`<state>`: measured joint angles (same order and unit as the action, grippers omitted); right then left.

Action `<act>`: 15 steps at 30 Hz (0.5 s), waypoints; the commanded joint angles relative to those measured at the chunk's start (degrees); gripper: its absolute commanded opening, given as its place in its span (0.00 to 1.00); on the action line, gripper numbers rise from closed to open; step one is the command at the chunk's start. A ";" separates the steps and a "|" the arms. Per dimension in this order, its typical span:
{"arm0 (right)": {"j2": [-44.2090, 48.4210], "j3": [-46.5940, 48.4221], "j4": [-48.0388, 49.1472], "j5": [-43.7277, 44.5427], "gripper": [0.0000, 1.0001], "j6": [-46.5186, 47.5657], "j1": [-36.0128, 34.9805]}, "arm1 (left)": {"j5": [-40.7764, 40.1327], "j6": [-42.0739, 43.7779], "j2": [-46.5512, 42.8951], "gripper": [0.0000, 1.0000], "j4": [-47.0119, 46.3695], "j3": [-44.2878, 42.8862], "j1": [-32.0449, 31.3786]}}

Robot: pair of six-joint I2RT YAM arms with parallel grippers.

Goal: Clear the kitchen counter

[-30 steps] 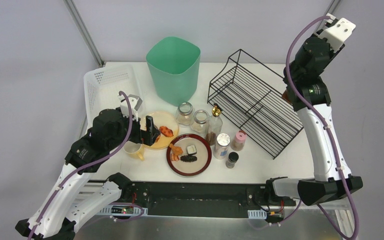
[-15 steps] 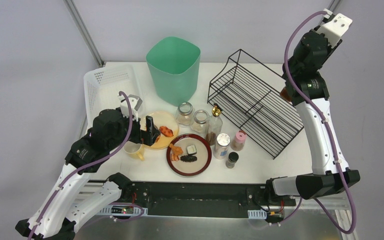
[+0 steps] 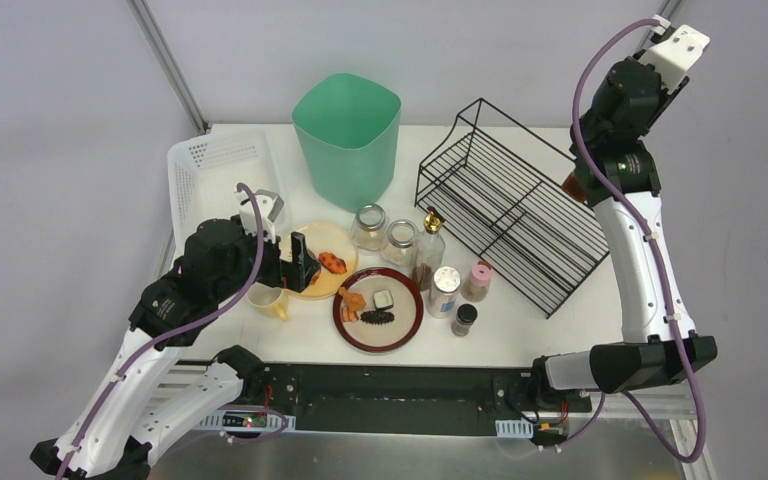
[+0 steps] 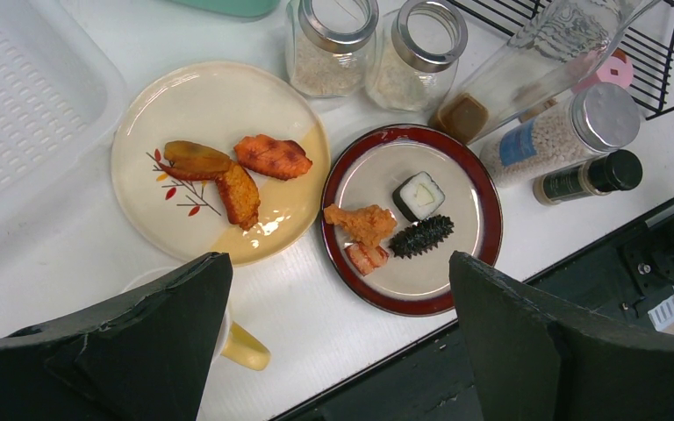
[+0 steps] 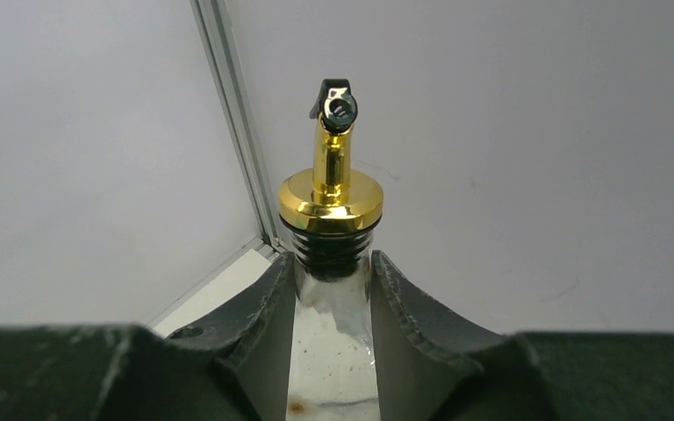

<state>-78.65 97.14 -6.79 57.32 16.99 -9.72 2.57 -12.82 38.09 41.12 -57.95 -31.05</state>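
Clamping a gold-spouted bottle (image 5: 332,197) spout-up, the right pincer (image 5: 332,272) is hovering at the wire rack's (image 3: 510,205) right end, above the counter (image 3: 560,310), while the left pincer (image 4: 338,263) is gaping far left of the rack.

The wide flat matte tabletop (image 3: 560,310) and the perforated plastic basket (image 3: 215,165) are white, the tall plastic bin (image 3: 346,140) is mint green, and the wire rack (image 3: 510,205) is black. The round cream ceramic plate (image 4: 219,105) bears a red-and-brown leaf sprig, while the round dark-red-rimmed plate (image 4: 483,210) has a beige centre. The clear glass bottle (image 5: 331,368) has a shiny gold metal pourer (image 5: 331,197) tipped in black, the mug handle (image 4: 246,346) is yellow, and the small pink-capped shaker (image 3: 481,272) seems to hold something brownish.
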 commanded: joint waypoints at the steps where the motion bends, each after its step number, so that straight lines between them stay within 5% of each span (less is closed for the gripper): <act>1: -0.26 2.91 3.18 -0.71 0.00 -0.50 1.04 | 0.03 -0.22 -0.65 1.00 -1.57 0.15 0.11; 15: -1.73 5.46 3.18 -1.90 0.00 1.02 2.31 | 0.01 -0.57 -1.33 1.00 -1.57 0.15 0.11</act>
<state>-80.62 98.50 -7.18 56.01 17.37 -8.14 2.57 -12.84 37.41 41.12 -57.93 -31.05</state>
